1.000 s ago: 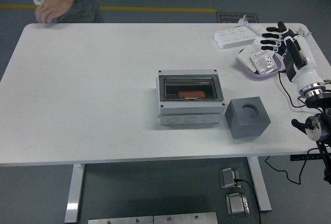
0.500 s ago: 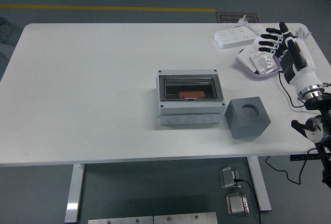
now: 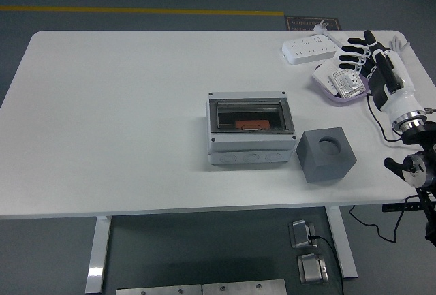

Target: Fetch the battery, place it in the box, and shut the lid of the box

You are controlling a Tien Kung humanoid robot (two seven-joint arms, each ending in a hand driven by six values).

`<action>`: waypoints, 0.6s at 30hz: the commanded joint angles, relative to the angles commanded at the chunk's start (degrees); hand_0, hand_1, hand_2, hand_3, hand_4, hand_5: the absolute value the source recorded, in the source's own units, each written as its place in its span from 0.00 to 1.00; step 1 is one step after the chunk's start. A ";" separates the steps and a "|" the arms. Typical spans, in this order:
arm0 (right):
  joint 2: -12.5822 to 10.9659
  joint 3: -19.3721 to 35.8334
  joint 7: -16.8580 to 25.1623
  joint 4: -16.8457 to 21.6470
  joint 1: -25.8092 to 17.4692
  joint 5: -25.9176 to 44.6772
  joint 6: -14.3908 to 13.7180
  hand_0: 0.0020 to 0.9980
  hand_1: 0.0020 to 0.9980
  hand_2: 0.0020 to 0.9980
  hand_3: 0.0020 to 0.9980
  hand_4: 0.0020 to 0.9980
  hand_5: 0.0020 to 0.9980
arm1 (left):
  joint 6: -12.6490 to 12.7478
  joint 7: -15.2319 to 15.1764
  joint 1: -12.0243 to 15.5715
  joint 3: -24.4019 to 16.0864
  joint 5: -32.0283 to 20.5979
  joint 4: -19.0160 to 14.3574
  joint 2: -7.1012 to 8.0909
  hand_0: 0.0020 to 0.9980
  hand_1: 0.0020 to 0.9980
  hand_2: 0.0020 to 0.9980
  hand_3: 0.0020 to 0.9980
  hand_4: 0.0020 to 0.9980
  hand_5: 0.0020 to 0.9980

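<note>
No words or numbers can be read here. A dark sign (image 3: 312,22) on the floor past the table (image 3: 122,104) has pale lines of print, but they are too small and blurry. The flat white battery (image 3: 345,81) has a label with tiny marks, also too small to read.

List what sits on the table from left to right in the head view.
Grey box → grey cube → tray holding the battery → right hand. The power strip overlaps in order, so it is left out.
</note>
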 joint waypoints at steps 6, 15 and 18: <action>0.04 -0.35 -0.22 0.14 0.17 -0.26 0.15 0.57 0.59 0.62 0.62 0.78 0.71 | 0.01 0.02 -0.08 -0.01 -0.03 0.00 0.51 0.45 0.58 0.54 0.54 0.32 0.00; -0.01 -0.82 -0.54 0.24 0.33 -0.49 0.36 0.57 0.59 0.62 0.62 0.78 0.70 | -0.02 0.03 -0.30 -0.04 0.24 0.00 0.97 0.45 0.58 0.54 0.54 0.32 0.00; 0.05 -1.03 -0.63 0.21 0.38 -0.55 0.41 0.57 0.59 0.62 0.62 0.78 0.70 | -0.03 0.07 -0.39 -0.11 0.50 0.00 1.12 0.45 0.58 0.54 0.54 0.32 0.00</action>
